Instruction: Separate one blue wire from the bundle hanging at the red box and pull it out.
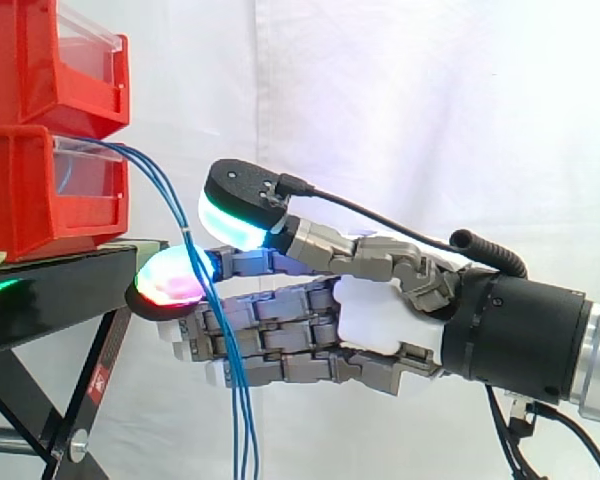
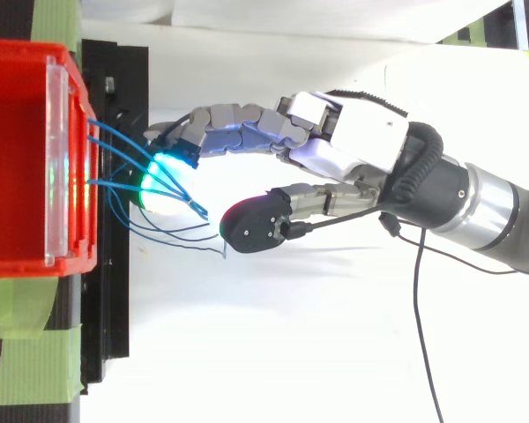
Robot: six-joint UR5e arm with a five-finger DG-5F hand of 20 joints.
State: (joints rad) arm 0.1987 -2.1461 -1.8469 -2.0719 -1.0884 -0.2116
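A bundle of thin blue wires (image 1: 245, 440) comes out of the front of the lower red bin (image 1: 40, 190), arcs down and hangs past the edge of the stand. In the top view the wires (image 2: 115, 148) fan out from the bin's (image 2: 26, 264) clear front. My hand (image 1: 380, 310) reaches in from the right at wire height. One glowing fingertip (image 1: 170, 275) lies against the strands, and they cross in front of the other fingers. The thumb's pad (image 1: 235, 215) stays above and apart from them. From above, the fingers (image 2: 163, 172) curve into the fan while the thumb (image 2: 251, 225) stands off, gripping nothing.
A second red bin (image 1: 50, 70) is stacked on the lower one. Both rest on a black stand (image 1: 60, 290) with slanted legs, close under my fingertips. Green tape (image 2: 31, 361) marks the stand's edge. A white curtain hangs behind.
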